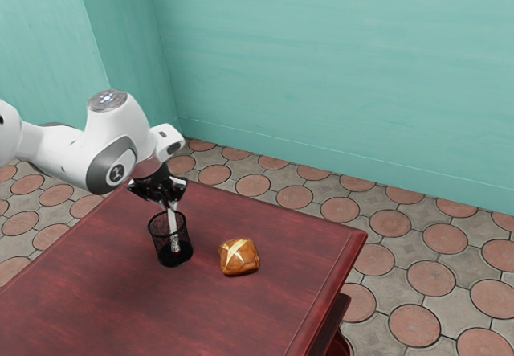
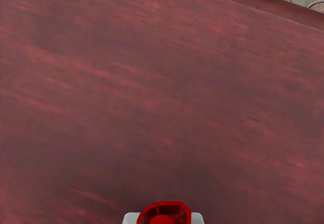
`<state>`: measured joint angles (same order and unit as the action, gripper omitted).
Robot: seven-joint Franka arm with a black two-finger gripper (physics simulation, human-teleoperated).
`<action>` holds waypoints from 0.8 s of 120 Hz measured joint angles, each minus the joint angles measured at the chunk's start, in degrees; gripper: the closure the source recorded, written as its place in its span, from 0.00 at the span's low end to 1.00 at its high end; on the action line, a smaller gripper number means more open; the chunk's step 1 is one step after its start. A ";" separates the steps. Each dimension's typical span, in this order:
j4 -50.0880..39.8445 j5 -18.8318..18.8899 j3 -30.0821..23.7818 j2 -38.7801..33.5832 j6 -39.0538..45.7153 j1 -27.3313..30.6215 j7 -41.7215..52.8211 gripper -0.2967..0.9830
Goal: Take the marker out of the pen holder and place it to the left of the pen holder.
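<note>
The pincer (image 1: 170, 203) grips the marker (image 1: 173, 221), whose lower end is inside the pen holder (image 1: 185, 251). Bread (image 1: 239, 258) sits nearby on the desk (image 1: 225, 316).

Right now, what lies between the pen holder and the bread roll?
A bare stretch of the red table lies between the pen holder and the bread roll, in the exterior view.

Soft, bright light washes the teal wall (image 1: 337, 67), while faint shadow dims the red tabletop (image 1: 104, 284).
</note>
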<state>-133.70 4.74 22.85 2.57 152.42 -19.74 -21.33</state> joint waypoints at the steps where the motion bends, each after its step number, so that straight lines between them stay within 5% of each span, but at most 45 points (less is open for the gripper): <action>1: 0.00 0.04 0.00 0.00 0.01 0.00 -0.02 0.78; 48: 2.77 2.51 0.94 -1.08 -2.24 -0.53 -2.00 0.85; 69: 10.02 7.73 2.00 -2.64 -10.52 -1.39 -4.40 0.85; 96: 14.26 10.11 0.11 -3.82 -24.24 0.73 -7.48 0.85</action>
<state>-119.44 14.85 22.96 -1.25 128.18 -19.01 -28.82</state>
